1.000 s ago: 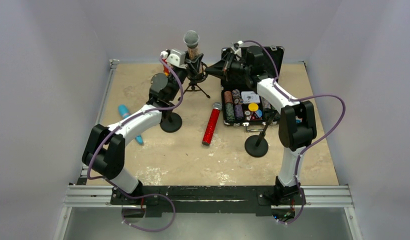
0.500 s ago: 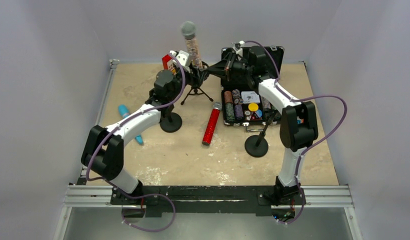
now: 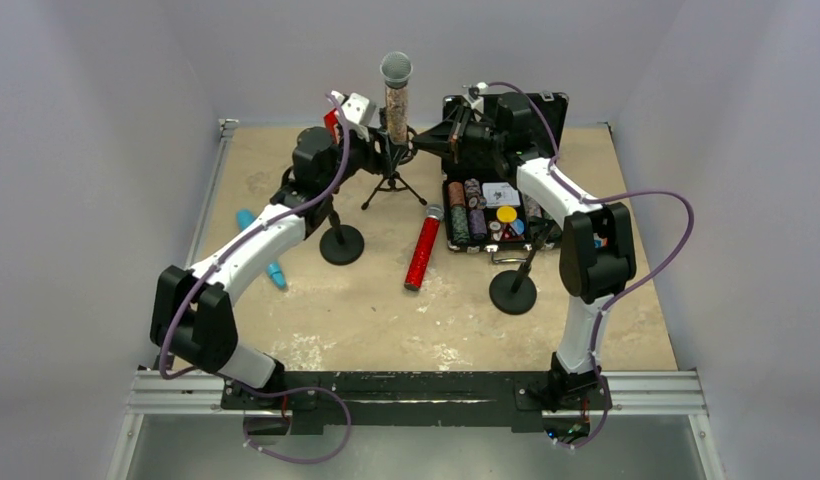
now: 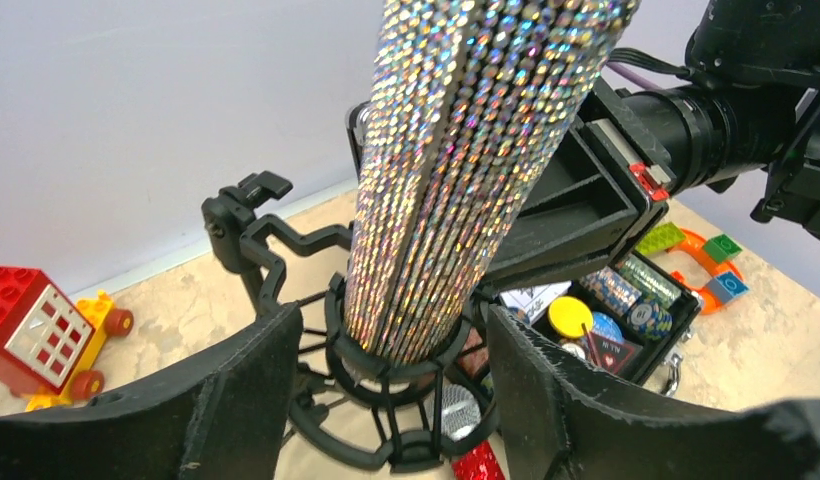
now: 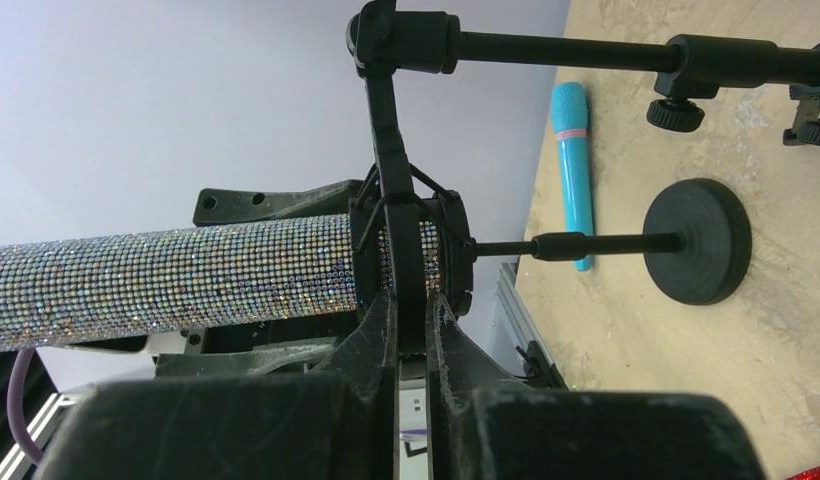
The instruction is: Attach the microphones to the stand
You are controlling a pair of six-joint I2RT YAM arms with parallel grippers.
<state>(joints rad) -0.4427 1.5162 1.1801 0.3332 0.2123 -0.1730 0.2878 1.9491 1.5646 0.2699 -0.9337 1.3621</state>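
The silver-glitter microphone (image 3: pixel 395 95) stands upright in the black cage mount (image 4: pixel 406 400) of the tripod stand (image 3: pixel 391 170) at the back. My left gripper (image 4: pixel 391 340) is open, with one finger on each side of the microphone's lower body (image 4: pixel 456 180) and a gap on both sides. The right gripper (image 5: pixel 413 310) is shut on the mount's black bracket (image 5: pixel 391 200). On the table lies the red-glitter microphone (image 3: pixel 424 250), right of centre. The light-blue microphone (image 3: pixel 254 232) lies at the left, partly hidden under my left arm.
Two round-base stands (image 3: pixel 341 243) (image 3: pixel 513 290) are on the table. An open black case of poker chips (image 3: pixel 491 215) sits behind the right one. Toy bricks (image 4: pixel 36 320) lie by the back wall, and more coloured bricks (image 4: pixel 701 255) beyond the case.
My left gripper has opened and let go of the silver-glitter microphone. The microphone tilted left, then came upright in the mount. The right gripper has kept its hold.
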